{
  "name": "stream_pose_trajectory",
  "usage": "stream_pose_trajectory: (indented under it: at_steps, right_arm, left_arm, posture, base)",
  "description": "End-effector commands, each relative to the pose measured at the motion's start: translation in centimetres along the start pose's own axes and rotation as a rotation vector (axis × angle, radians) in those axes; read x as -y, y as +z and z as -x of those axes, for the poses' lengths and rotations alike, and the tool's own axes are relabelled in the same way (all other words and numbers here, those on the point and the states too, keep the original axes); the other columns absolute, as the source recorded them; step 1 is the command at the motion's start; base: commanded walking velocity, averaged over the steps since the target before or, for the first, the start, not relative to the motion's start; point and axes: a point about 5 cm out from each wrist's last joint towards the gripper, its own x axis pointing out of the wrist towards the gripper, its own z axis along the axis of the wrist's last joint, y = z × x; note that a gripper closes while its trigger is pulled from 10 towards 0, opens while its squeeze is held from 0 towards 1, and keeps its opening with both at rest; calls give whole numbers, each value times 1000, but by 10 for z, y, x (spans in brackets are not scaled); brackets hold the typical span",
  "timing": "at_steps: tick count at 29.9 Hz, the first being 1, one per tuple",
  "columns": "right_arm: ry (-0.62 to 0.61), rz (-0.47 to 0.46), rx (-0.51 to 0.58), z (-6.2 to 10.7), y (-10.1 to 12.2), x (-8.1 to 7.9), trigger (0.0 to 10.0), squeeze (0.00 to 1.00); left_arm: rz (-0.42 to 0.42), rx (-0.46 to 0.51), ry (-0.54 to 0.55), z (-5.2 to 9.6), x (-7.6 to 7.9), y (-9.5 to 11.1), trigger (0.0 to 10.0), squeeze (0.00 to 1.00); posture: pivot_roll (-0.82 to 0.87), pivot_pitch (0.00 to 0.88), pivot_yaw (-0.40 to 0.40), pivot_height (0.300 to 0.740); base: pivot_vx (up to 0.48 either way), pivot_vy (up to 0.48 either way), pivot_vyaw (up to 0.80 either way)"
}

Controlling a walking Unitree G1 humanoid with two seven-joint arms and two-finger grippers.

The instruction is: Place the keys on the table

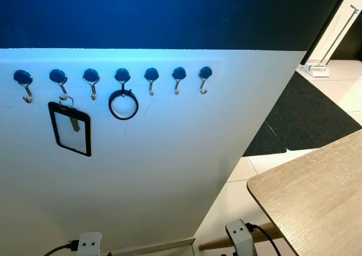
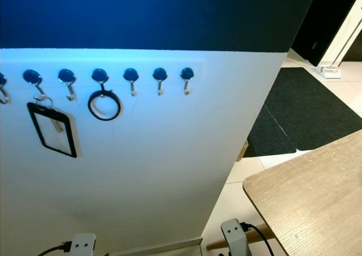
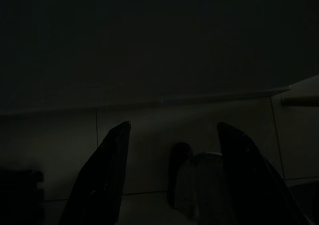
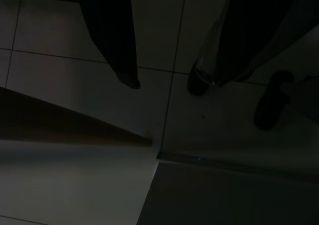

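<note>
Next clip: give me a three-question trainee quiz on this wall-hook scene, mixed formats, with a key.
1. Count: how many blue hooks show on the white wall in the left eye view?
2. True or false: the black-framed holder with the key already lies on the wooden table.
3. Multiple choice: the black ring hangs from which hook, counted from the robot's left? A) second B) fourth C) seventh

Key:
1. Seven.
2. False; it hangs from the second hook, while the table stands to the robot's right.
3. B.

Both arms hang low; the left end effector and the right end effector have their fingers apart.
</note>
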Motion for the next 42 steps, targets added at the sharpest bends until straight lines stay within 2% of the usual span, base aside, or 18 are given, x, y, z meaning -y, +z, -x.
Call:
stream_pose_trajectory:
  at_steps: [1,42]
  right_arm:
    - [-7,-18,-14,1,-3,1,10000,0]
    - [-1,-22,-9,-1,-1,-3,10000,0]
  left_arm:
    - [6,-12,-1,3,0,-5,10000,0]
    - [9,5,-9,1,0,-1,10000,0]
  posture:
    - [79,71,-83,740]
    - [87,73,-78,740]
  base:
    - [-259,0,0]
    - [-270,0,0]
